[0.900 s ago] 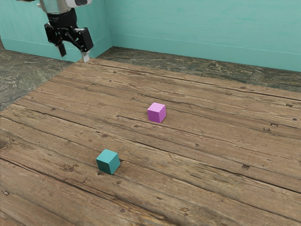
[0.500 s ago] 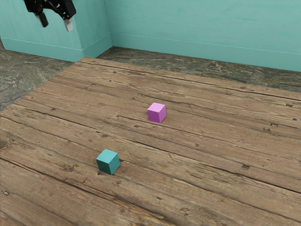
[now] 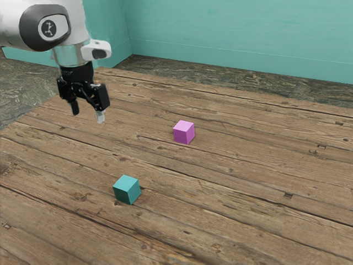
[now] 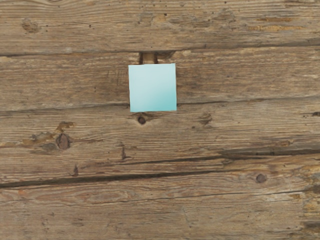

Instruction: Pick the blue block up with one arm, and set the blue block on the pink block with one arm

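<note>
Two small cubes sit on the wooden counter (image 3: 248,182) in the exterior view, well apart from each other. The blue block (image 3: 127,189), more teal than blue, rests flat on the planks toward the exterior view's lower left. The pink block (image 3: 183,132) rests flat too, farther back and toward the exterior view's right. Neither cube touches anything but the wood.

The arm (image 3: 47,27) comes in from the exterior view's upper left. Its black pincer (image 3: 87,114) hangs in the air over the counter, pointing downward. The two fingers (image 3: 100,115) are spread, with a clear gap between them and nothing in it. The pincer touches neither cube. In the picture it lies up and to the left of the blue block, and the pink block is off to its right. Behind the counter runs a strip of dark stone floor (image 3: 231,74), and beyond that stands a turquoise wall (image 3: 231,27).

From the wrist view, the hand looks straight down on the counter (image 4: 200,200), whose weathered planks run across the picture with dark seams between them. The blue block (image 4: 152,87) appears as a pale turquoise square seen from above, its edges lined up with the planks. It lies across one seam. A small dark notch (image 4: 149,57) in the wood shows at one edge of the block, and a little round knot (image 4: 142,120) lies just beside the opposite edge.
</note>
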Controlling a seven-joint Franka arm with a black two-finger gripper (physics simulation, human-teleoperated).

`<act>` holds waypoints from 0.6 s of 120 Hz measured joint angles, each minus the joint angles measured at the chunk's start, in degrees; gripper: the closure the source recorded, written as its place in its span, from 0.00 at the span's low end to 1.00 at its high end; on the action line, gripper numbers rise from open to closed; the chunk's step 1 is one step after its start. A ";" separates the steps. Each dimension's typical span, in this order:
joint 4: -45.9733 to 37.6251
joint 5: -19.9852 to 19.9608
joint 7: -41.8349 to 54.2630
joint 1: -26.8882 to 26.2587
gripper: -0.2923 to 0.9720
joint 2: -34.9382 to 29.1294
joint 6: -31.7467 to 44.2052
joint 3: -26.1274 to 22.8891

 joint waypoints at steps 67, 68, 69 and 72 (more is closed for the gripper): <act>-19.82 1.35 0.17 0.10 0.23 5.65 31.28 -1.27; -19.87 1.35 0.16 0.10 0.23 5.80 31.54 -1.27; -19.91 1.34 0.16 0.10 0.23 5.95 31.79 -1.27; -20.01 1.30 0.15 0.10 0.23 6.52 32.50 -1.27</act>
